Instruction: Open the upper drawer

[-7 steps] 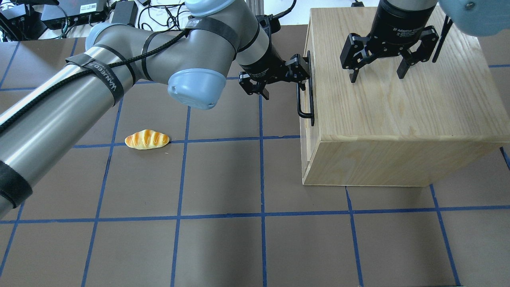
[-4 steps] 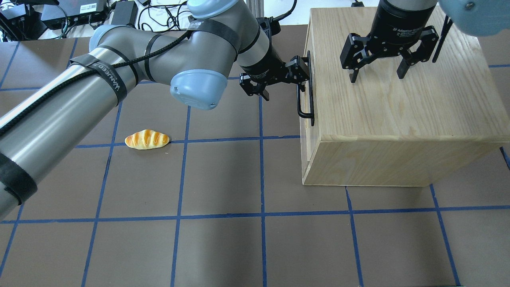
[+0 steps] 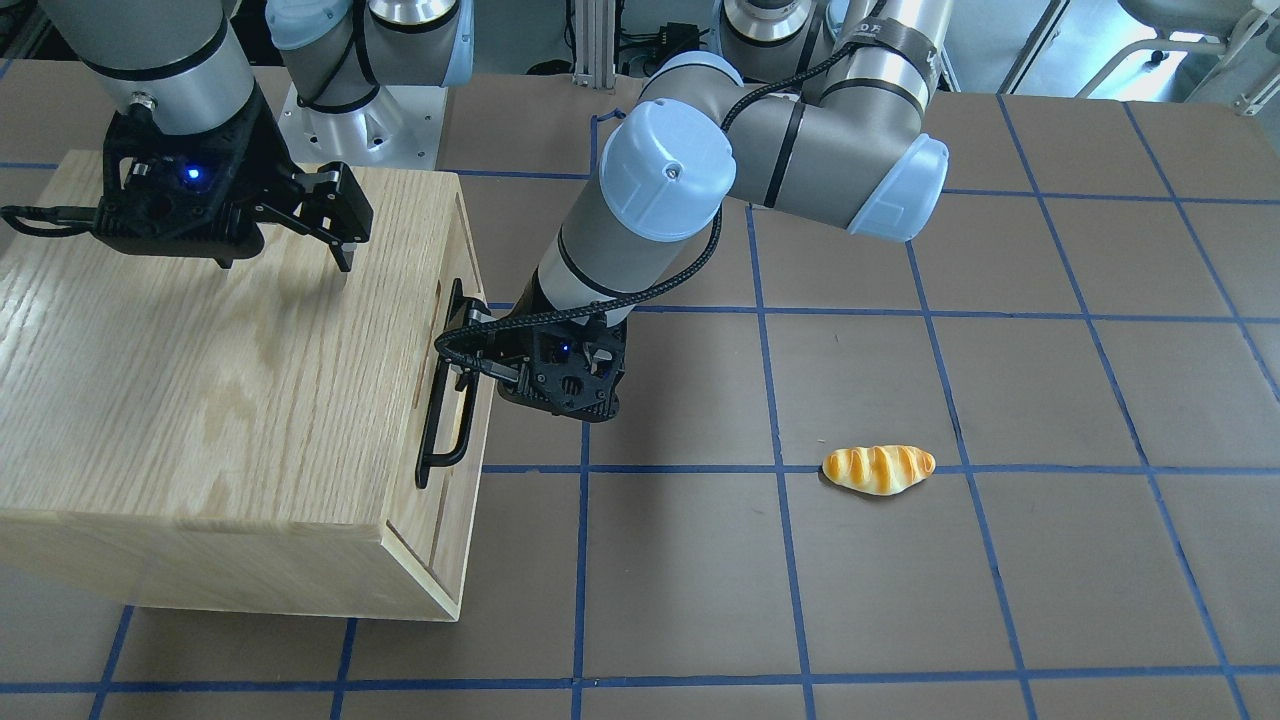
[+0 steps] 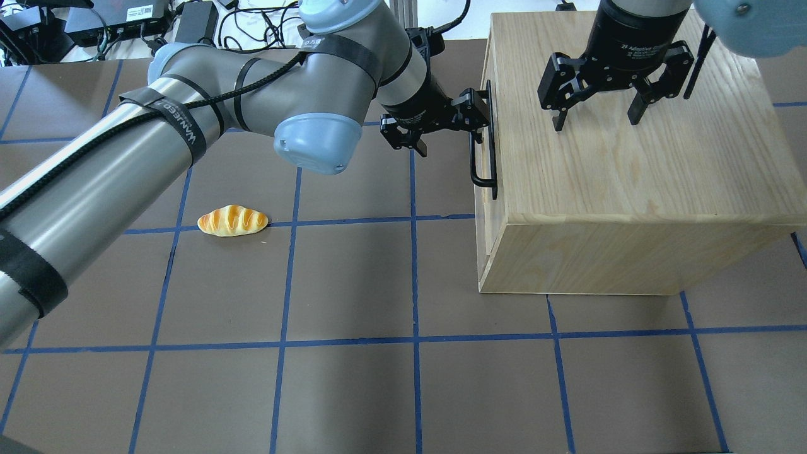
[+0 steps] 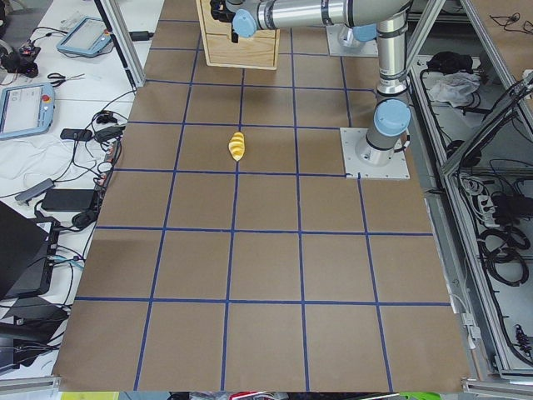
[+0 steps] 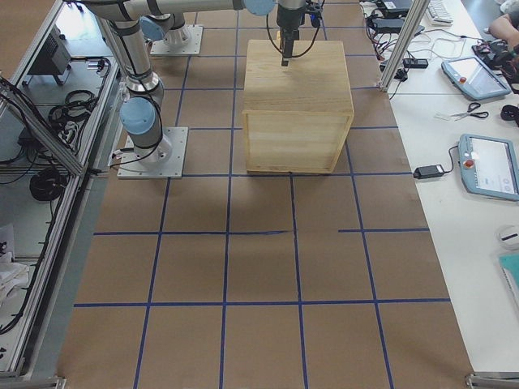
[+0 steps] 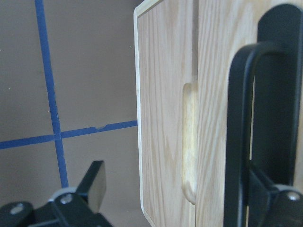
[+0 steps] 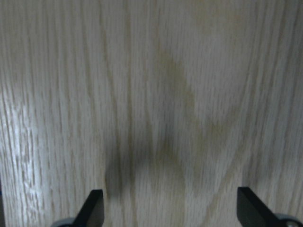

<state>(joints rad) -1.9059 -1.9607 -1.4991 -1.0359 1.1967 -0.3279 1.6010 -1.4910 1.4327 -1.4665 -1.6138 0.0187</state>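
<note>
The upper drawer's front (image 4: 487, 135) faces left on the light-wood cabinet (image 4: 618, 164) and looks flush with it. Its long black bar handle (image 4: 480, 161) (image 3: 441, 420) (image 7: 235, 142) runs along the panel. My left gripper (image 4: 451, 133) (image 3: 478, 358) (image 7: 182, 194) is open at the handle's far end; in the left wrist view the bar stands between the fingers, close to the right finger (image 7: 272, 196). An oblong slot (image 7: 189, 142) shows beside the handle. My right gripper (image 4: 596, 120) (image 3: 285, 255) (image 8: 170, 213) is open just over the cabinet top.
A yellow bread roll (image 4: 232, 221) (image 3: 878, 469) (image 5: 236, 146) lies on the brown gridded table to the left of the cabinet. The lower front panel (image 7: 161, 118) sits beside the handle panel. Cables and electronics (image 4: 113, 22) lie beyond the table's far edge.
My left arm's elbow and forearm have shifted slightly to the right. The left gripper stays at the handle. The drawer and the right gripper have not visibly moved.
</note>
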